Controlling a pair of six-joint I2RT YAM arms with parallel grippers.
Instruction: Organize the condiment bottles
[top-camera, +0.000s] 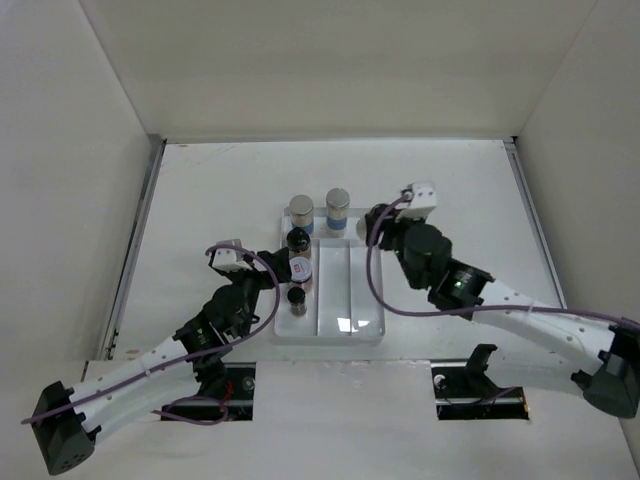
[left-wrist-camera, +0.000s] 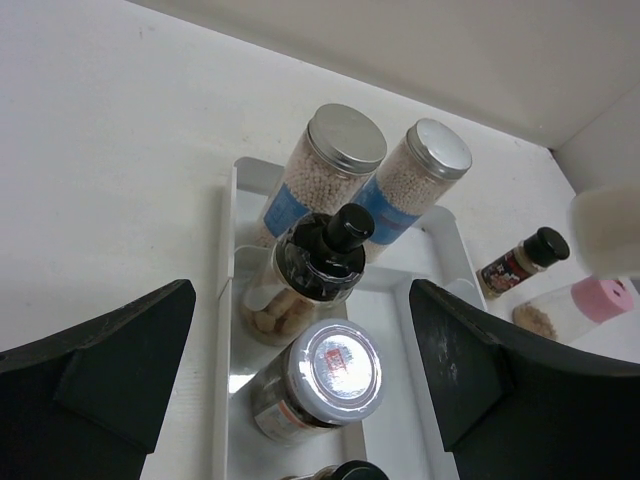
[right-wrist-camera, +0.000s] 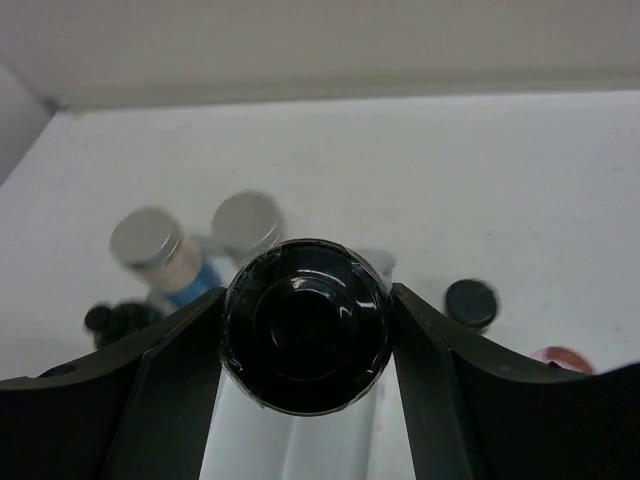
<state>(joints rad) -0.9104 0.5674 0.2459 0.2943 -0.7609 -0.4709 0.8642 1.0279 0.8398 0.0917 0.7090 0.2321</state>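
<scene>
Clamping the black-capped bottle (right-wrist-camera: 305, 310), the right end effector (right-wrist-camera: 306, 345) hangs over the far end of the tray (top-camera: 362, 300), likely seeking a free compartment; the left end effector (left-wrist-camera: 300, 380) gapes empty above the condiment bottles (left-wrist-camera: 320, 255) filling its left compartment.

- Top view's bright and even, soft light from above, one glare patch on the clear tray (top-camera: 345, 322).
- Left wrist is crisp; metal caps (left-wrist-camera: 346, 137) shine, pink-capped bottle (left-wrist-camera: 585, 305) goes soft.
- Right wrist: black-capped bottle (right-wrist-camera: 305, 325) sharp with glints, jars (right-wrist-camera: 150, 245) behind all blurred.
</scene>
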